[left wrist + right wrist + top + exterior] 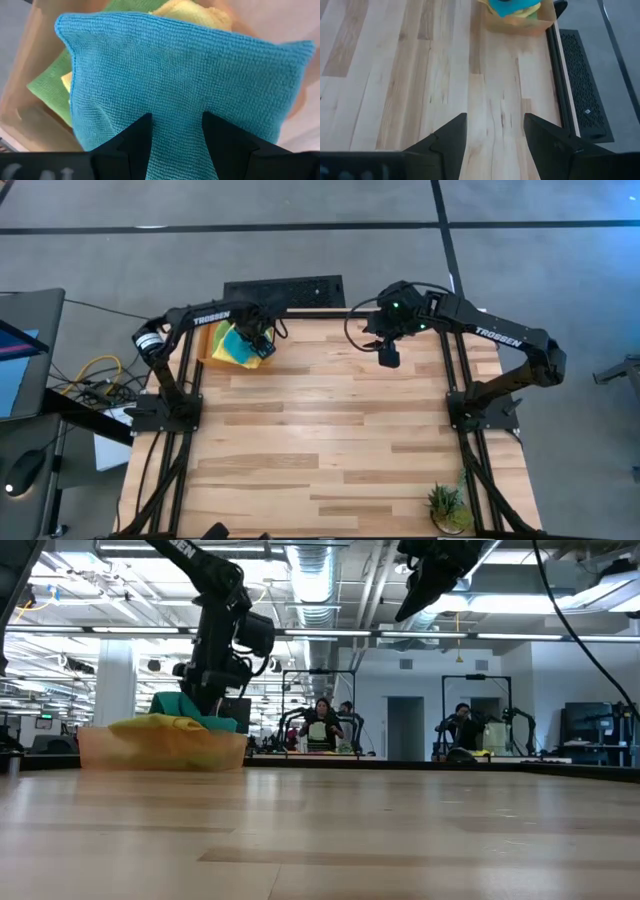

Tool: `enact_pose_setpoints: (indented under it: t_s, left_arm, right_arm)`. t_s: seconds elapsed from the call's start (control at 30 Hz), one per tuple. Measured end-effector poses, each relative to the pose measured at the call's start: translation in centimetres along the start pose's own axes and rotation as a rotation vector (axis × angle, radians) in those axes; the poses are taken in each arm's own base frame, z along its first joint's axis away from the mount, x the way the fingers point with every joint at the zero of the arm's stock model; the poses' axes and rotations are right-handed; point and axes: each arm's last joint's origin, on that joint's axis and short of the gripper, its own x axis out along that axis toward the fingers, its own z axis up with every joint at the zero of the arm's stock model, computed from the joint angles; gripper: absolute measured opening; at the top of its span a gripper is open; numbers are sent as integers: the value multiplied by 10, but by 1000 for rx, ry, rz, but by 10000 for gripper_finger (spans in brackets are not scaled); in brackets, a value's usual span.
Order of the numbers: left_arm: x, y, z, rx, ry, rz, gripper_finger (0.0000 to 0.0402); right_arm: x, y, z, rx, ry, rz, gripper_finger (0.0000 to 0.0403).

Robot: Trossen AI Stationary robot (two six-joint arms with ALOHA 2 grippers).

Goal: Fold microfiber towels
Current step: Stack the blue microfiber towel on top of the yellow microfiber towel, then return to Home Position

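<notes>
While poised over the orange tray (207, 343) at the bench's (330, 440) far-left corner, left gripper (176, 131) sat directly above the teal towel (175, 75), fingers (137, 137) spread wide with teal cloth showing in the gap between them. Could not tell from the wrist view whether tips pressed into the cloth or just hovered; nothing pinched yet, by the look of it. Teal towel lay on top of the stack, already squared off, with the lime green towel (47, 87) and a yellow towel (192, 11) peeking out beneath. Straight below the fingers, then, not off to either side; broad face up, one edge running across the line of the fingers.

Right gripper (495, 131) hung high over bare bench near the far edge, fingers also wide and holding nothing, tray well apart from it toward the left. Left arm clearly the nearer one.

Judged that the coming move hinged on a plain vertical relation: down to pinch, or up to clear. No sideways correction looked necessary. Worth watching for lower towels dragging along if the pinch went deep.
</notes>
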Motion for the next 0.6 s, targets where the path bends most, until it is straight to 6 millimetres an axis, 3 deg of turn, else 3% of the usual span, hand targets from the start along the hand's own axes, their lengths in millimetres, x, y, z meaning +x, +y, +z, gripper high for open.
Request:
enact_pose_setpoints:
  t_s: [0.1,0.2,0.43,0.6]
  left_arm:
    - [3,-1,0,0,-5,2,167]
    - [-8,2,1,-10,-24,2,167]
    - [-83,17,-10,-58,-205,21,167]
    - [-126,10,-34,47,-353,-26,160]
  right_arm:
    - [0,0,0,-4,3,-6,221]
    - [0,-1,0,-5,10,-20,221]
    - [-26,2,-1,-11,-21,-119,220]
    - [-64,9,-8,28,-54,-272,187]
